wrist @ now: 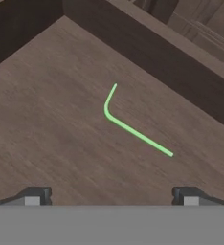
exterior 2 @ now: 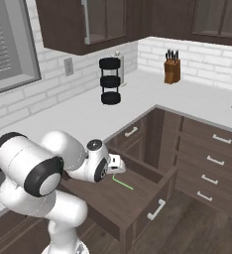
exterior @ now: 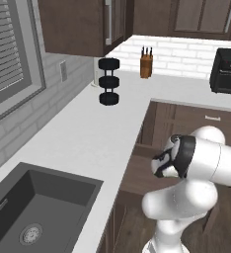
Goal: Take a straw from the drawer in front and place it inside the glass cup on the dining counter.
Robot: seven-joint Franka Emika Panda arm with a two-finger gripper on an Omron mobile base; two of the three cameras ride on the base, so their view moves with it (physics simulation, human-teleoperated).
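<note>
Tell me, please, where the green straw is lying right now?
The straw lies flat on the floor of the open drawer, alone near its middle, just ahead of the open hand; the right base view shows it beside the hand.

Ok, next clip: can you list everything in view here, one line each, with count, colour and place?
Thin bent-tip straw: one, bright green, flat on the drawer floor.
Wide shallow wooden drawer: one, dark brown, pulled open.
Stacked round rack: one, black, on the white counter.
Wooden knife block: one, tan, back of the counter.
Sink basin: one, dark grey, set in the counter.
Boxy appliance: one, black, back counter, far right.
Robot gripper: one, jaws open above the straw.
</note>
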